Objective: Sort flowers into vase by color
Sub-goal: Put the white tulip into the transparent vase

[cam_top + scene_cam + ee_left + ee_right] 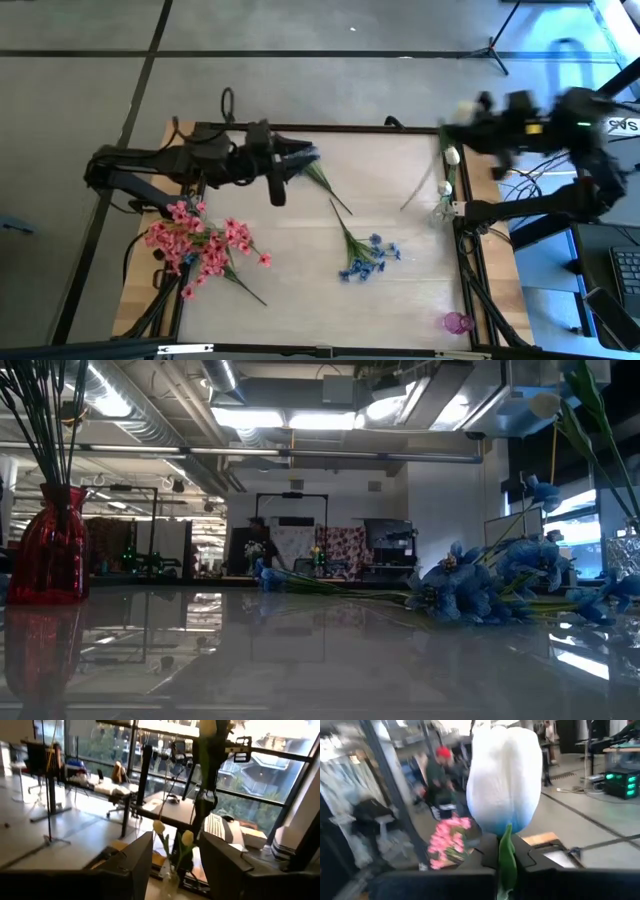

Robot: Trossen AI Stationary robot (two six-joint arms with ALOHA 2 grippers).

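My right gripper (pixel 447 135) is over the table's far right corner, shut on a white tulip (pixel 505 780). Below it, a clear vase (pixel 443 200) at the right edge holds pale buds (pixel 172 832). My left gripper (pixel 298 160) is open near the far edge, level and pointing right, beside the bloom end of a blue sprig (pixel 308 156) whose stem (pixel 335 195) lies on the table. A bunch of blue flowers (pixel 365 255) lies mid-table. Pink flowers (pixel 205 245) sit at the left. My right gripper pinches the white tulip by its green stem (pixel 507 862), just under the bloom, between the two fingers. The bloom stands out beyond the fingertips. The tulip is lifted clear of the table (pixel 545 402), its thin stem (pixel 420 185) trailing away below.
A small pink piece (pixel 455 322) lies near the table's near right corner. Dark stems (pixel 40 420) stand up out of the red vase. Bare tabletop (pixel 300 290) shows between the pink and blue bunches. A person (pixel 437 775) is in the room beyond the table.
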